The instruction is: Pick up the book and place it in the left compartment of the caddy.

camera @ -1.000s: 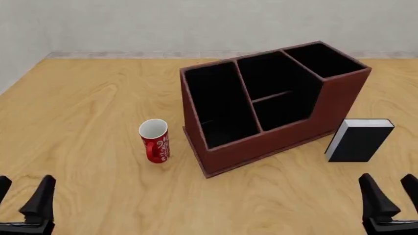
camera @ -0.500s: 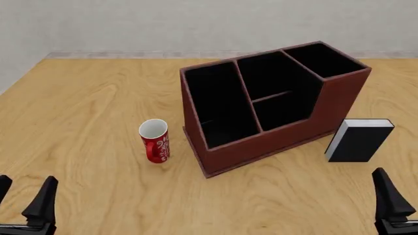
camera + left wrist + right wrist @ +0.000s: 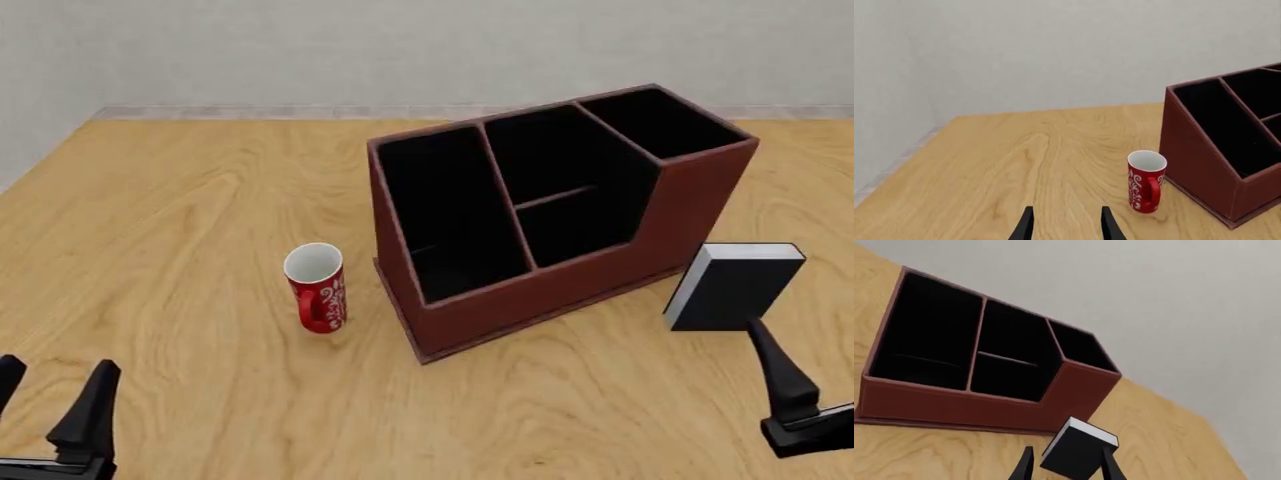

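The black book (image 3: pixel 734 287) with white page edges stands upright on the table, right of the caddy (image 3: pixel 534 295), a large reddish-brown box with a black interior. The left compartment (image 3: pixel 447 215) is the long empty slot. My right gripper (image 3: pixel 817 388) is open, just in front of the book; only one finger shows in the front view. In the right wrist view the book (image 3: pixel 1077 452) stands beyond the open right gripper (image 3: pixel 1066 469), with the caddy (image 3: pixel 954 402) and its left compartment (image 3: pixel 927 335) behind. My left gripper (image 3: pixel 47 400) is open and empty at the near left; it also shows in the left wrist view (image 3: pixel 1066 226).
A red mug (image 3: pixel 318 288) with white patterns stands upright left of the caddy; it also shows in the left wrist view (image 3: pixel 1146 182), beside the caddy (image 3: pixel 1201 160). The wooden table (image 3: pixel 174 220) ends at a grey wall at the back.
My right gripper has moved forward and to the right towards the book, tilting so that one finger has left the front view. The left arm, book, caddy and mug have not moved.
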### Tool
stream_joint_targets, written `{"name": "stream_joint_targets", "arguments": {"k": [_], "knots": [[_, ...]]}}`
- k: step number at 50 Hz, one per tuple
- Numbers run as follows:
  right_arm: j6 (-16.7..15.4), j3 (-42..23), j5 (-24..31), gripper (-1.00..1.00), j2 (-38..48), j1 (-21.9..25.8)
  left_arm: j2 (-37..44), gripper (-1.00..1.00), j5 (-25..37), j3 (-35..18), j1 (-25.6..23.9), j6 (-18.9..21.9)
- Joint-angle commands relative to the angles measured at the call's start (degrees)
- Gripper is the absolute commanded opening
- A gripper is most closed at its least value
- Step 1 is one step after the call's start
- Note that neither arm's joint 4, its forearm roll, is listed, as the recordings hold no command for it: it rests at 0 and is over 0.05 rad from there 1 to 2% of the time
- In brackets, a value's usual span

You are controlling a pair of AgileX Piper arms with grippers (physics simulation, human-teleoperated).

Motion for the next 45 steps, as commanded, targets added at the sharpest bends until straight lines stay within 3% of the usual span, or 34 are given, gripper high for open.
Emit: {"name": "stream_joint_targets", "arguments": {"k": [1,8,12,17,20,21,24,26,29,33,38,45], "knots": [[-8.7,-4.7,1.1,1.0,8.1,0.8,0.1,1.0,0.3,-1.0,-0.5,0.8],[-14.9,-10.3,4.4,1.0,13.7,-1.7,0.0,1.0,0.6,-1.8,-0.3,0.9],[-16.5,-11.5,5.4,1.0,14.8,-2.5,0.0,1.0,0.3,-1.5,-0.3,1.0],[-20.2,-10.3,6.5,1.0,17.3,-2.4,0.1,1.0,0.1,-1.5,-0.4,1.1],[-20.8,-10.4,7.4,1.0,18.1,-1.9,0.0,1.0,0.2,-1.9,-0.3,1.2],[-23.2,-9.1,5.2,1.0,19.9,-3.5,0.0,1.0,0.3,-2.0,-0.3,1.2],[-22.8,-11.4,6.1,1.0,21.9,-3.4,0.0,1.0,0.2,-2.2,-0.1,1.4],[-27.0,-9.8,4.4,1.0,23.5,-4.5,0.0,1.0,0.3,-2.4,0.1,1.4],[-28.6,-10.6,5.5,1.0,25.0,-4.2,0.0,1.0,0.7,-2.9,0.1,1.5],[-34.0,-9.8,6.6,1.0,26.1,-4.0,0.0,1.0,0.8,-3.2,0.2,1.7],[-38.1,-10.8,7.9,1.0,28.1,-5.2,0.0,1.0,1.2,-3.6,0.4,1.8],[-40.8,-12.6,10.8,1.0,29.6,-6.4,0.0,1.0,1.1,-3.9,0.4,2.0]]}}
